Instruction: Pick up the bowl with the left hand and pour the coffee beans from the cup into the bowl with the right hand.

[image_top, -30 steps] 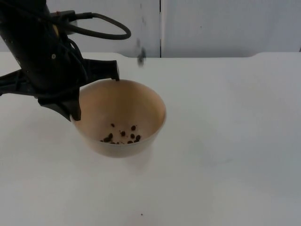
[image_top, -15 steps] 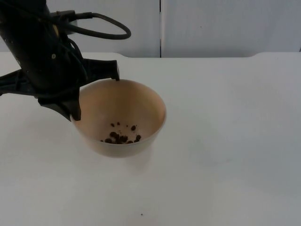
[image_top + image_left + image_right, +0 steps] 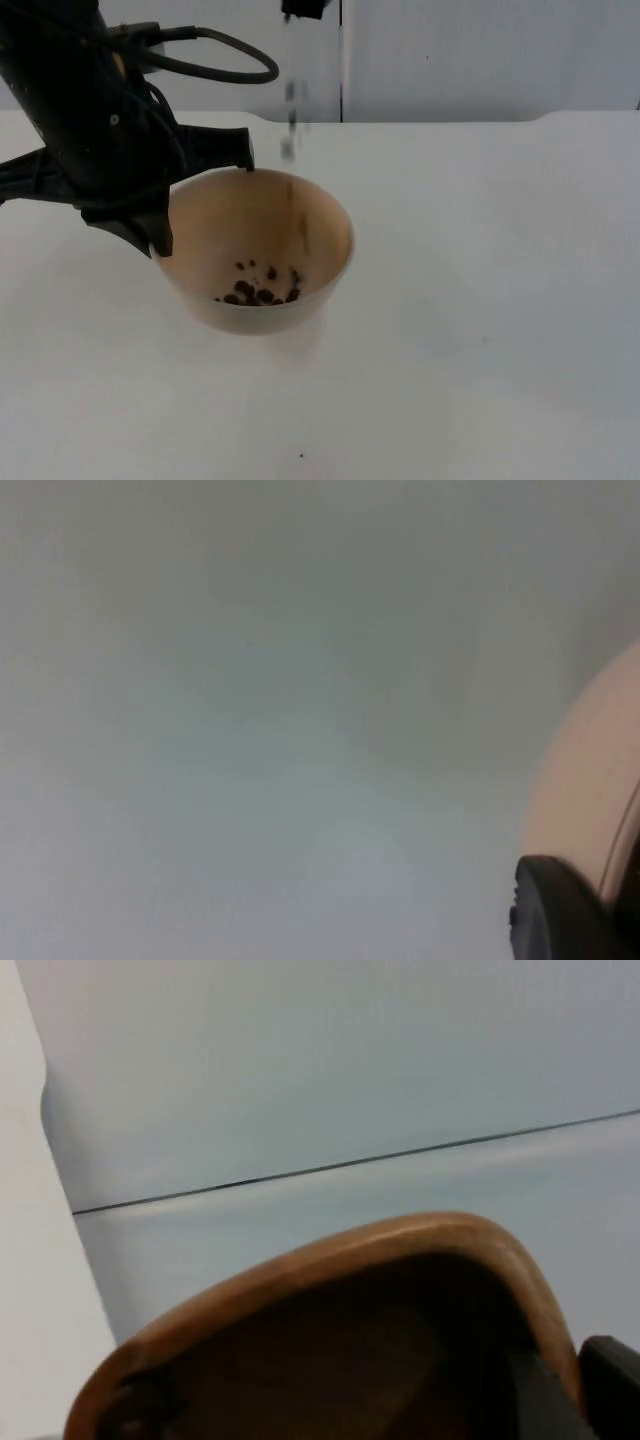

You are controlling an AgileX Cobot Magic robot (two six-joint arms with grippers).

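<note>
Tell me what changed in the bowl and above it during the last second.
More dark coffee beans have collected in the tan wooden bowl, and new beans are falling above its rim. The left tool keeps holding the bowl in place; the white table is unchanged.

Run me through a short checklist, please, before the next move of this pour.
1. Bowl gripped: ok. The left gripper has its jaws shut on the rim.
2. Cup gripped: ok. The right gripper has its jaws on the rim.
3. Stream aimed: ok. The falling beans drop just inside the bowl's far rim.
4. Beans collected: ok. The coffee beans lie at the bowl's bottom.
5. Spills: ok. Only a tiny dark speck lies on the table.
6. Cup emptied: cannot tell.
</note>
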